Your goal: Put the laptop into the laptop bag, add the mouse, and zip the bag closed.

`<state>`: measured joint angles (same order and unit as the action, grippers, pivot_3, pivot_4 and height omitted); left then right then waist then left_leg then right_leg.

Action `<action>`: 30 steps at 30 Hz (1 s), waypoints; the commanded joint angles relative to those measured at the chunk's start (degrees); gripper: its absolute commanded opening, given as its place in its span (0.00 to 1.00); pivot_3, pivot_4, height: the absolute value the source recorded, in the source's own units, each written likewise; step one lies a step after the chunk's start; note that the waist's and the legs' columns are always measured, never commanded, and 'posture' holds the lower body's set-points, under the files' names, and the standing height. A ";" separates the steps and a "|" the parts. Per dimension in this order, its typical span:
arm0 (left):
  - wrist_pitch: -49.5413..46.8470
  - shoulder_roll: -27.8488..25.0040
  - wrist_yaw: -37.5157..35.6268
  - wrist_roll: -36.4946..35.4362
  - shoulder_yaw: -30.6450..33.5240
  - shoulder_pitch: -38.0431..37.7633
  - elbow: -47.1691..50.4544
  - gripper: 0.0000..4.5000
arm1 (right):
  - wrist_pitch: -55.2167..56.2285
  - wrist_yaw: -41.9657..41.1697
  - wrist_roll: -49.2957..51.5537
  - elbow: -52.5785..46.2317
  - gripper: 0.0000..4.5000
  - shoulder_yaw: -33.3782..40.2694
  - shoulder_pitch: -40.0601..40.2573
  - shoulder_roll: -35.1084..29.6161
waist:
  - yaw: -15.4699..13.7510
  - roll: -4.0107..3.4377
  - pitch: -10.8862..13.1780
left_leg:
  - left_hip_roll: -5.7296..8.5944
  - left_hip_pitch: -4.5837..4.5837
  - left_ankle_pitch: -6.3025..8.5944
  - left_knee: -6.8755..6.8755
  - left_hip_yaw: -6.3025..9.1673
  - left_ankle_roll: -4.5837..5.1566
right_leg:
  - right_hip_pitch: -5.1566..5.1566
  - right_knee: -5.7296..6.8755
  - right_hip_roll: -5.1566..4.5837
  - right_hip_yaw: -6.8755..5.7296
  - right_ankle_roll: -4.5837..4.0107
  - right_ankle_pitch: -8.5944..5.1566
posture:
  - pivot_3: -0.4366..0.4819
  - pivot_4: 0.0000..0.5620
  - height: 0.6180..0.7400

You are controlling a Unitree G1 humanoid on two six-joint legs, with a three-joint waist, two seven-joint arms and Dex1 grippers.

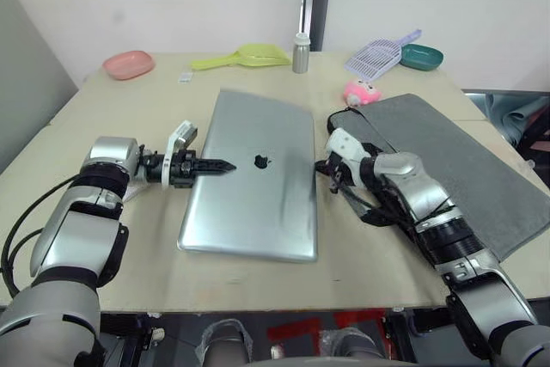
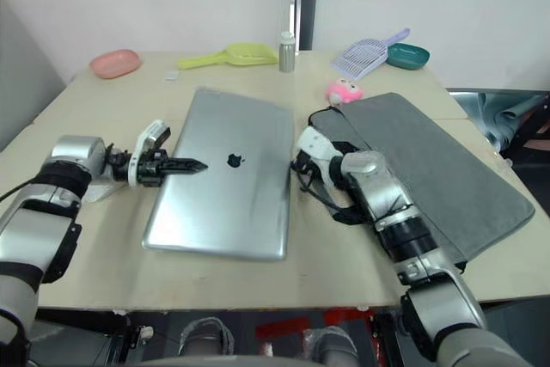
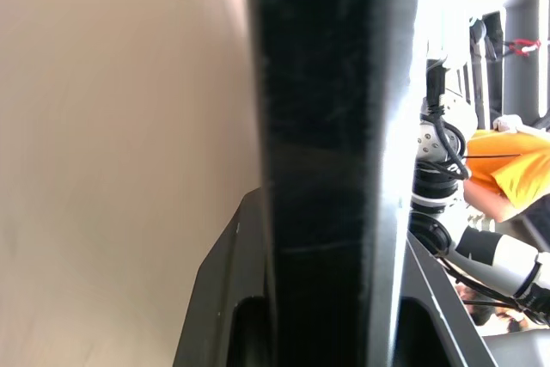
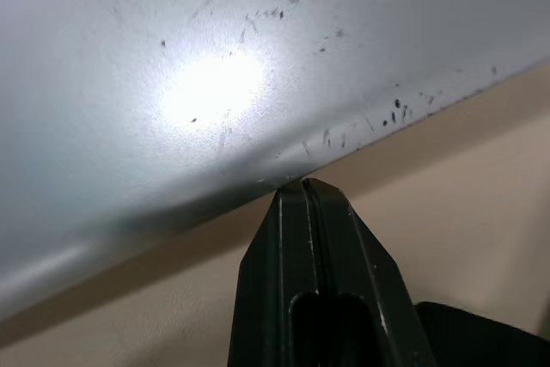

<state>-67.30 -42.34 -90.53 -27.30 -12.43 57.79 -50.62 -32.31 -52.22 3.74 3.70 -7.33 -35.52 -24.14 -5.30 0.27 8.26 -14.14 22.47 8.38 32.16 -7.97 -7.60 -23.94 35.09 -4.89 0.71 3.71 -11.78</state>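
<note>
I am still on the laptop step, both closed grippers, left (image 1: 225, 166) and right (image 4: 302, 185), touching the flat silver metal laptop (image 1: 253, 178), and next I must lift it toward the flat grey cloth laptop bag (image 1: 447, 161).

You are looking at a silver-grey laptop (image 1: 249, 186) bearing a black logo, held tilted over a pale beige bench (image 1: 112, 109) beside a plain grey laptop bag (image 1: 455, 161), with black-fingered hands showing and a pink plush toy (image 1: 361, 91) glowing behind.
</note>
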 commanded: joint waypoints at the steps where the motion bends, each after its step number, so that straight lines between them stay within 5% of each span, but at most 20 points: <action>1: -2.40 -2.65 -1.97 -4.59 3.02 1.91 5.31 0.13 | -7.67 -0.09 8.80 -10.84 0.00 8.09 -2.14 -1.94 | -0.05 -0.03 0.01 | -0.02 0.06 0.00 -0.06 0.02 0.00 | -0.04 -0.01 0.01 -0.05 -0.01 -0.01 | 0.48 0.27 1.00; 8: -15.85 -3.25 5.92 -12.49 16.23 -4.38 19.89 0.13 | -33.24 3.20 26.67 -28.93 0.00 25.87 0.04 -9.66 | -0.95 -0.07 0.11 | -0.02 0.55 -0.01 -0.09 0.55 -0.04 | -0.06 -0.15 0.01 -0.63 -0.14 -0.08 | 0.48 0.27 1.00; 12: -23.87 -0.17 14.71 -17.58 27.50 -8.74 27.92 0.13 | -40.10 4.12 31.71 -36.79 0.00 35.33 11.39 -15.12 | -1.78 -0.05 0.11 | -0.02 0.62 0.00 -0.03 0.78 -0.09 | 0.04 -0.16 -0.03 -0.84 -0.24 -0.14 | 0.48 0.27 1.00; 17: -25.20 0.52 24.75 -29.12 33.03 -16.27 37.08 0.13 | -45.10 3.93 36.30 -41.40 0.00 51.11 25.82 -19.08 | -2.28 -0.13 0.15 | 0.04 0.69 0.18 0.30 0.81 -0.35 | 0.02 -0.12 -0.14 -0.82 -0.67 -0.39 | 0.48 0.27 1.00; 22: -25.20 -1.50 32.37 -35.70 36.13 -20.39 41.07 0.13 | -50.58 3.38 40.46 -42.24 0.32 64.61 35.67 -20.06 | -2.31 -0.14 0.15 | -0.02 0.57 0.25 0.74 0.90 -0.51 | 0.06 0.29 -0.12 -0.76 -0.72 -0.42 | 0.48 0.27 1.00; 30: -25.20 -8.28 37.17 -41.40 38.07 -22.40 38.61 0.13 | -47.30 0.99 44.55 -41.27 0.91 72.66 45.19 -23.68 | -1.88 -0.20 0.13 | 0.00 0.36 0.15 0.88 0.88 -0.29 | 0.06 0.63 -0.14 -0.58 -0.56 -0.36 | 0.48 0.27 1.00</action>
<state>-92.19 -49.47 -52.30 -63.97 22.16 35.05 -12.68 -81.18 -50.08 46.95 -36.67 62.32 9.01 -46.65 -7.18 0.08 8.39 -14.15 22.83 8.52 33.03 -7.09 -7.89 -23.87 35.72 -5.04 0.12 3.15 -12.14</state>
